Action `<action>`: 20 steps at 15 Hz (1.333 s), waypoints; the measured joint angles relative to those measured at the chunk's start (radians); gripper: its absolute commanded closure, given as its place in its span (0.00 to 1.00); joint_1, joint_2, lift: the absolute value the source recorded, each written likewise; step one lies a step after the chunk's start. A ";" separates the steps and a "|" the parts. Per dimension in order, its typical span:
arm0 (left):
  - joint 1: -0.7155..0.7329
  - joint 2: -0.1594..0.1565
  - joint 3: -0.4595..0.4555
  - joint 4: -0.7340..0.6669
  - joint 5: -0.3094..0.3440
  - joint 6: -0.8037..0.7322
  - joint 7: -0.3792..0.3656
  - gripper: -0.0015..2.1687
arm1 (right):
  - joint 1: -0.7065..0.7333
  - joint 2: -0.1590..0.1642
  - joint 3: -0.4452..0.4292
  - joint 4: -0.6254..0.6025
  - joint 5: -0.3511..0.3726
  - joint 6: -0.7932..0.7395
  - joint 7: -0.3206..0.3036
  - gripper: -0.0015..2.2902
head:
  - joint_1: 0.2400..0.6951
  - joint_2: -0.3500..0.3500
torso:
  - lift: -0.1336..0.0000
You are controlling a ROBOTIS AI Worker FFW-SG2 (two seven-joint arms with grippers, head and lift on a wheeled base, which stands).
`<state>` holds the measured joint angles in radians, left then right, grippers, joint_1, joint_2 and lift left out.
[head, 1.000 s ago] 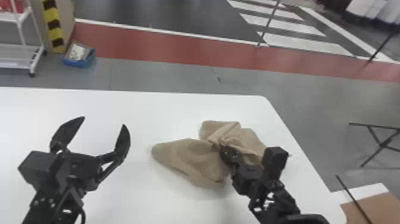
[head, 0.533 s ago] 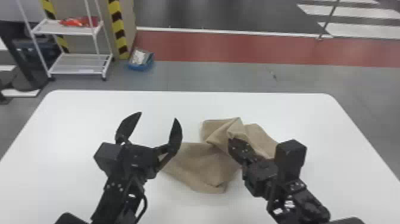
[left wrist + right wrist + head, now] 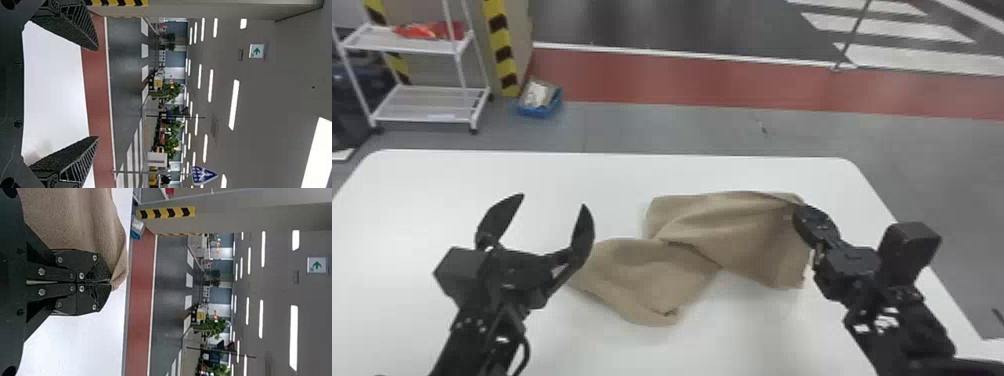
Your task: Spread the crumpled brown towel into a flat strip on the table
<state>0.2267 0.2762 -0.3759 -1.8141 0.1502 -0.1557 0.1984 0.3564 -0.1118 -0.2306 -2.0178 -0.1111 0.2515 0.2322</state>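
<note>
Brown towel (image 3: 727,230) is lying right of centre on the bench (image 3: 447,185), only part spread. Two lobes are showing: a broader one far right, a smaller one near left, with a diagonal fold being formed where they meet. A small turned-up corner is showing on the near edge of the left lobe.

Far right corner is being gripped by the right claw (image 3: 110,282): fingers closed together, cloth edge being pinched at the tips. How high that corner is being held can't be told.

Left claw (image 3: 553,200) is being held wide, nothing gripped, just beside the towel's left end in the head view. No cloth is being touched there.

Step in hand, as judged: opening out the right half, roughly midway through the job. Flat strip isn't being achieved yet; the middle is being kept bunched by that fold.

Next move, likely: right corner being drawn out right and laid down, left end being pinned or pinched by the left claw so tension is being put across the fold. Risk: with no left anchor, the whole towel being dragged rather than opened.
</note>
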 measured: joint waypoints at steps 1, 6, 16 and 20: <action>0.010 0.003 0.007 -0.003 -0.001 0.001 -0.006 0.04 | -0.005 -0.010 -0.030 0.025 -0.022 -0.018 0.012 0.77 | 1.00 0.16 | 0.07; 0.052 0.022 0.016 -0.011 0.003 0.030 -0.078 0.04 | 0.003 -0.026 -0.037 0.117 -0.040 -0.127 0.035 0.77 | 1.00 0.12 | 0.07; -0.043 -0.010 -0.047 0.121 -0.008 0.120 -0.176 0.07 | 0.048 -0.025 0.005 0.112 -0.029 -0.178 0.037 0.77 | 1.00 0.08 | 0.07; -0.055 -0.014 -0.046 0.133 -0.016 0.207 -0.246 0.09 | 0.047 -0.024 0.008 0.122 -0.026 -0.199 0.036 0.77 | 1.00 0.07 | 0.07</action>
<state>0.1720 0.2623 -0.4215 -1.6813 0.1345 0.0510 -0.0478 0.4031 -0.1359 -0.2226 -1.8954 -0.1373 0.0521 0.2684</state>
